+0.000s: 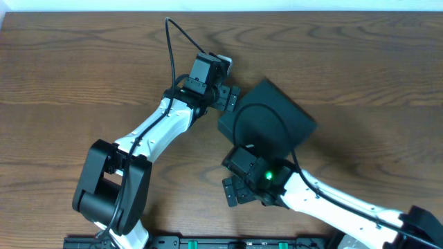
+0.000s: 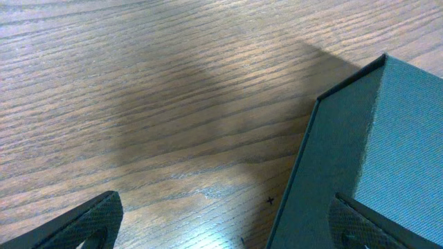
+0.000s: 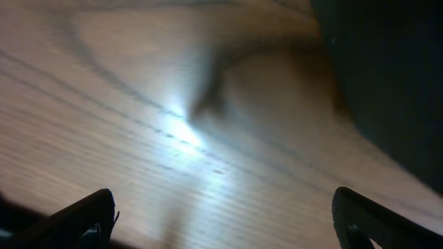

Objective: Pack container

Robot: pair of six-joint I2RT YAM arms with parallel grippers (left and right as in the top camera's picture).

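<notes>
overhead: the dark container sits closed on the wooden table, a bit right of the middle and turned so it looks like a diamond. the left gripper is right up against its upper-left corner. the right gripper hangs at the container's near corner, just beside it; from up here i can't tell how wide either jaw stands.

left wrist: the left gripper is spread wide with nothing in it. one finger shows over bare table, the other in front of the container, which fills the right side with a thin edge running down its left.

right wrist: blurry, with a bright glare on the wood. the right gripper is wide apart too, with only table between its tips. the container is a dark mass at upper right, apart from the fingers.
</notes>
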